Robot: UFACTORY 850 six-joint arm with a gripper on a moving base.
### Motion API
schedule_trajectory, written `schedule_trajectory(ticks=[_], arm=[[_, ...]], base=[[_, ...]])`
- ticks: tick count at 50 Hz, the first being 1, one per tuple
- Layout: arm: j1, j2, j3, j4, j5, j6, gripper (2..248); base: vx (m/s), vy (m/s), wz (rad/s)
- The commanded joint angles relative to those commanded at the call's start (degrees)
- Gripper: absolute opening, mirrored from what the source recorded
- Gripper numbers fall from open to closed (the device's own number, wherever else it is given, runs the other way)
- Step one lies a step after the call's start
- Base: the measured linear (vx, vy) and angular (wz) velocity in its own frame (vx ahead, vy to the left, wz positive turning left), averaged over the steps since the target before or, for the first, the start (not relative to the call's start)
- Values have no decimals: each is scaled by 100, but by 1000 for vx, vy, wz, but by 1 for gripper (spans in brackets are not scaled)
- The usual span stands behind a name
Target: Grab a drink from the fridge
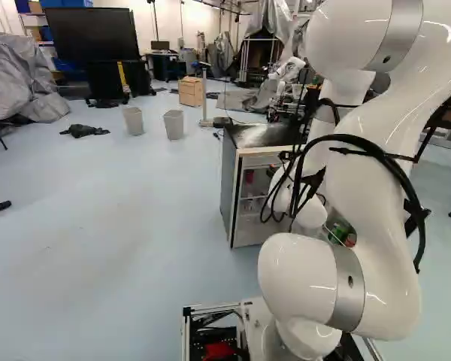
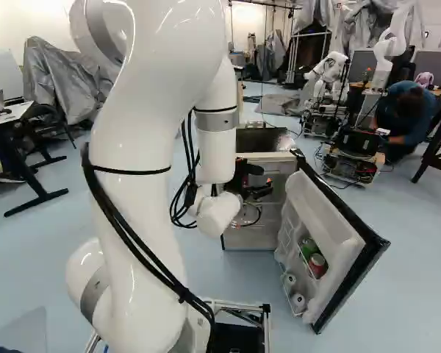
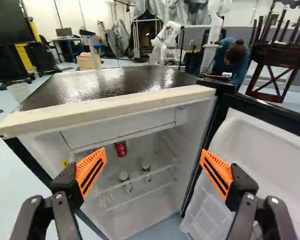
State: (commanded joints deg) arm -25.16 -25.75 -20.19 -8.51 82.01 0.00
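Observation:
The small fridge [image 1: 229,177] stands with its door [image 2: 353,228] swung wide. At its front is my gripper [image 2: 253,182], partly behind the arm in the right base view. From the wrist, the gripper [image 3: 153,152] is open, its orange-padded fingers far apart with nothing between them. Ahead, inside the fridge [image 3: 110,107], a red can [image 3: 121,148] sits on the upper shelf. Two small bottles, one [image 3: 124,176] beside the other [image 3: 146,169], stand lower down. Door racks hold a green can [image 2: 309,248], a red can [image 2: 317,265] and pale cans [image 2: 298,301].
The fridge's black top [image 3: 115,82] has a pale front edge close ahead of the gripper. Beyond stand two bins [image 1: 174,124], a wooden box [image 1: 190,91] and another robot [image 2: 328,70]. A table [image 2: 11,118] is at the left of the right base view.

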Motion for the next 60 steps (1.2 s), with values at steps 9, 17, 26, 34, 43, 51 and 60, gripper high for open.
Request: schedule_trajectory(ticks=[9, 17, 26, 34, 43, 51, 60], arm=[[-170, -238, -147, -543, 0, 0, 247], [-320, -447, -277, -1027, 0, 0, 247], [-487, -677, -423, -1569, 0, 0, 247], [-637, -885, -556, -2060, 0, 0, 247], [-800, -1108, -699, -2592, 0, 0, 247], [-941, -1319, -848, -3064, 0, 0, 247], [-1084, -1575, -1056, -3389, 0, 0, 247]], base=[[0, 0, 0], [0, 0, 0], [0, 0, 0], [0, 0, 0], [0, 0, 0], [0, 0, 0], [0, 0, 0]])
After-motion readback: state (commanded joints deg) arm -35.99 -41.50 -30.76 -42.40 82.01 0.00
